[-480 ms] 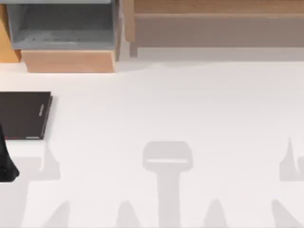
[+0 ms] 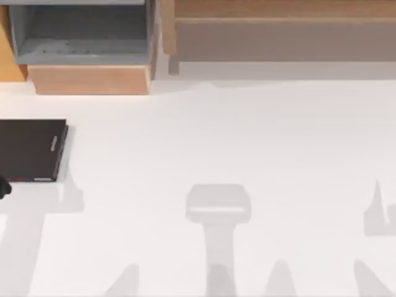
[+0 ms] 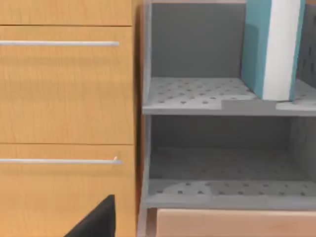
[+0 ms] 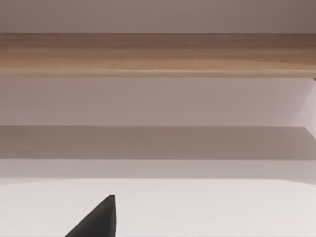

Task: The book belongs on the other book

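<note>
The book (image 3: pixel 271 47) has a teal cover and white page edges. It stands upright on the upper grey shelf (image 3: pixel 197 96) in the left wrist view. The other book (image 2: pixel 31 150) is thin and black and lies flat on the white table at the far left of the top view. A dark tip of my left gripper (image 3: pixel 96 222) shows in the left wrist view, well short of the shelf unit and holding nothing I can see. A sliver of the left arm (image 2: pixel 3 187) sits just below the black book. Part of my right gripper (image 4: pixel 96 219) hangs over bare table.
A wooden cabinet with two drawers (image 3: pixel 64 89) and metal handles stands beside the grey shelf unit (image 2: pixel 80 37) at the back left. A long wooden bench (image 2: pixel 278 25) runs along the back right. The white table (image 2: pixel 216 136) stretches open across the middle.
My left arm has drawn almost wholly past the top view's left edge, and its shadows on the table have shifted. Both books have stayed put.
</note>
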Controlling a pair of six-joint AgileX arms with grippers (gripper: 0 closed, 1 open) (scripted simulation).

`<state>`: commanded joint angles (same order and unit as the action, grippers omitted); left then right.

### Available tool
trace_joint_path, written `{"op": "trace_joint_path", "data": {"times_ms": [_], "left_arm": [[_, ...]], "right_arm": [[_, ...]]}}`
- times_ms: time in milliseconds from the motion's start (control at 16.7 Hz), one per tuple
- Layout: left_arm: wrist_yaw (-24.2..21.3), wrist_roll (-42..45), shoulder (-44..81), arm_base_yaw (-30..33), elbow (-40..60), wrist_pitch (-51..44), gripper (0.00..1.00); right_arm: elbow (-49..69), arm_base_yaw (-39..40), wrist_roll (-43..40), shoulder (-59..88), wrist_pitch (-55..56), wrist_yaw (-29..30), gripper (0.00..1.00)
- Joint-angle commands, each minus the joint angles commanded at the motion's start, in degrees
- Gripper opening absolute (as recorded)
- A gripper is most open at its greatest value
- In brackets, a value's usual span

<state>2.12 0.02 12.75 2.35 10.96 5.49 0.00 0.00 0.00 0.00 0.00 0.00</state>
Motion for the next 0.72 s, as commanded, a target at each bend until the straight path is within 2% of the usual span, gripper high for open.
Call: {"op": "trace_joint_path", "data": {"times_ms": [240,720], "left_arm": [[2.68,0.01,20.31,3.04,13.93,7.04,1.00],[8.42,-0.03,70.90,9.74,44.57,22.42,1.00]], "right_arm": [[0.00,0.00,0.00,0.00,0.00,0.00,1.00],[0.00,0.00,0.00,0.00,0.00,0.00,1.00]]}}
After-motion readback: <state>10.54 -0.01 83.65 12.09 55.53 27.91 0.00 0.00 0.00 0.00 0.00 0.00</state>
